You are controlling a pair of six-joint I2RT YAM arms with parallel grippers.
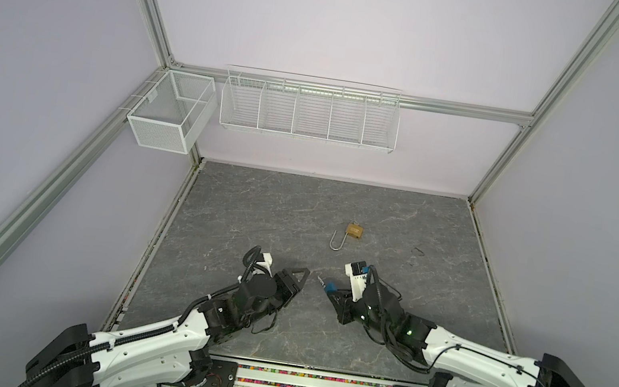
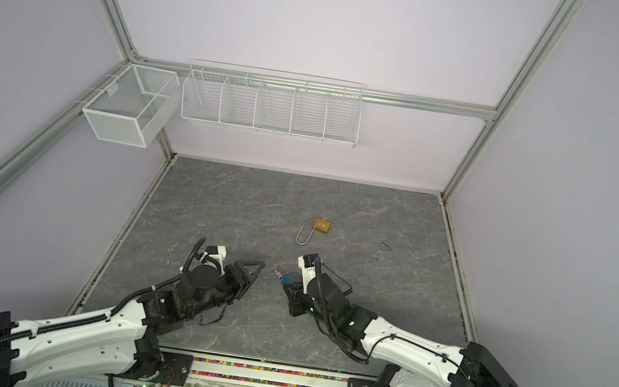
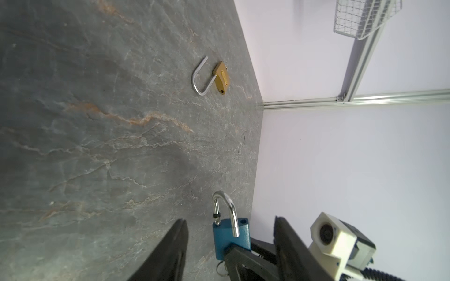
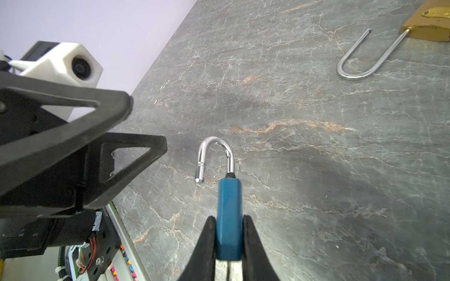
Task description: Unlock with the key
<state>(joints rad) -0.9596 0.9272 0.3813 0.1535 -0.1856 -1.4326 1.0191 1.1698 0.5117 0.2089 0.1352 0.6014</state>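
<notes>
right gripper: clamped on blue padlock body, held above table, front-middle. left gripper: jaws apart, empty, just beside it. padlock long axis in line with right gripper's reach; shackle open, pointing toward left gripper. brass padlock lies farther back.

Blue padlock, brass padlock (veined grey table)
</notes>
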